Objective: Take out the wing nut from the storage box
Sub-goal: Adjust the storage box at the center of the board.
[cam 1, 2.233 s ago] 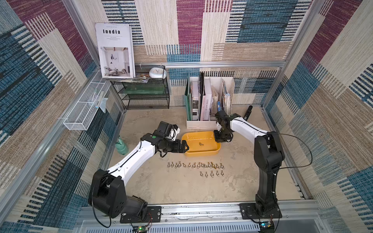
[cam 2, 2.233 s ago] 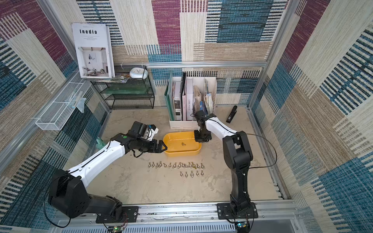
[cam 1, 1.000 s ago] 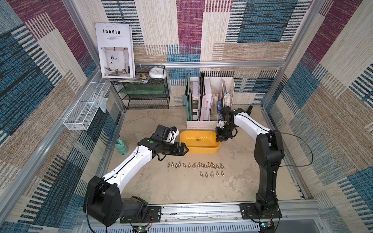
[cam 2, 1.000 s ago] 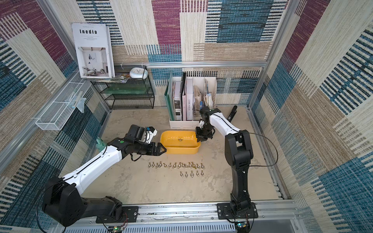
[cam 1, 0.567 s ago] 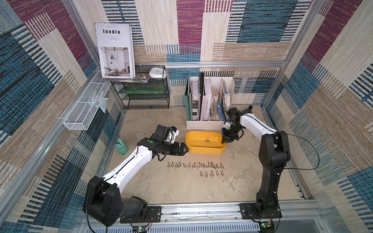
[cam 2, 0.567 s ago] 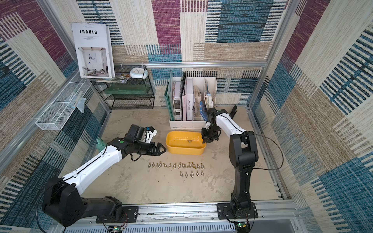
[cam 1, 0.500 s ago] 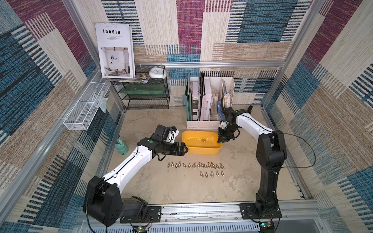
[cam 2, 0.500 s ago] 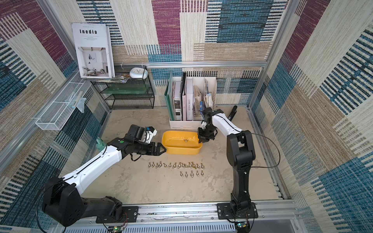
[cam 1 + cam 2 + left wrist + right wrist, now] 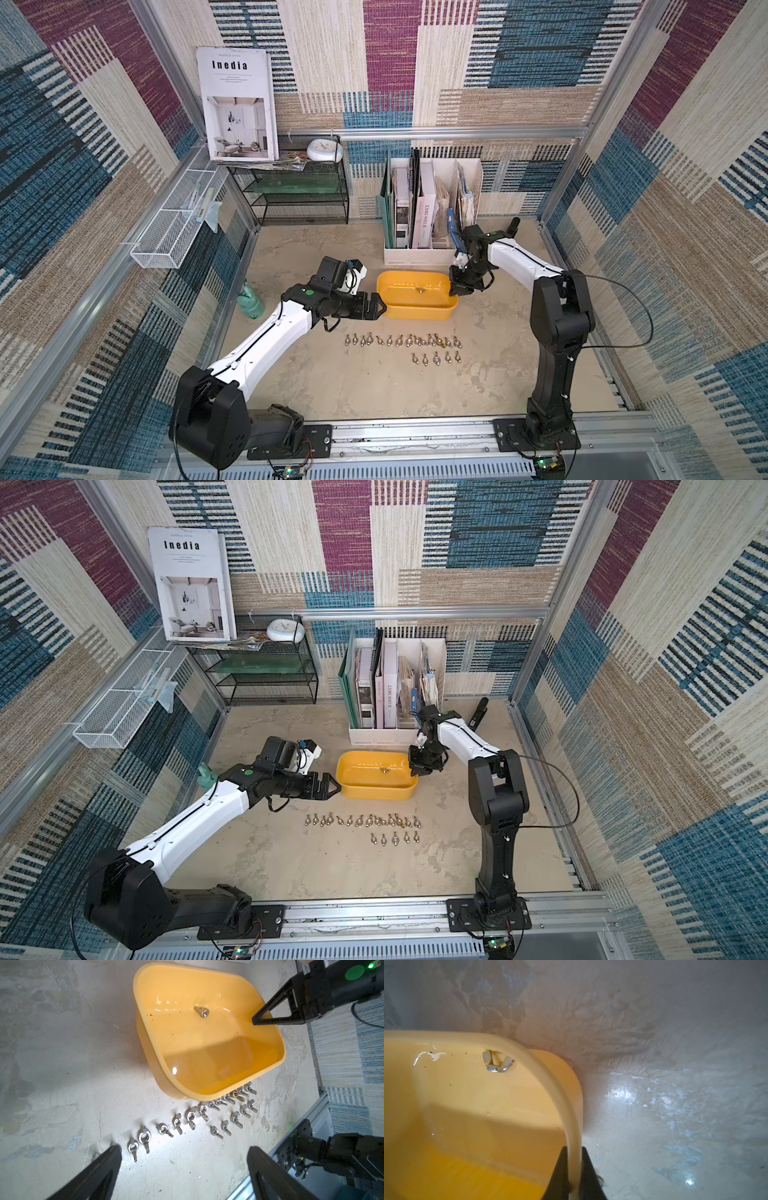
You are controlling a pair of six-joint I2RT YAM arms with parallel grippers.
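Across the table (image 9: 332, 382), the yellow box (image 9: 415, 312) is your biggest worry. Your right fingers (image 9: 561, 1169) are clamped on only a thin stretch of its rim at one end, so it could twist or slip out of that pinch. That end looks slightly raised, though I cannot be sure. Your left fingers (image 9: 104, 1169) stand wide apart and empty just off the opposite end; driven in carelessly, they may knock the box out of the right fingers' hold. The loose nuts (image 9: 403, 341) lie in rows just beside the box, on the side nearer your arm bases, and a dropped box would scatter them. The wing nut (image 9: 497, 1064) sits inside against a wall, well apart from the right fingers. It may slide on the slick bottom before you reach it.
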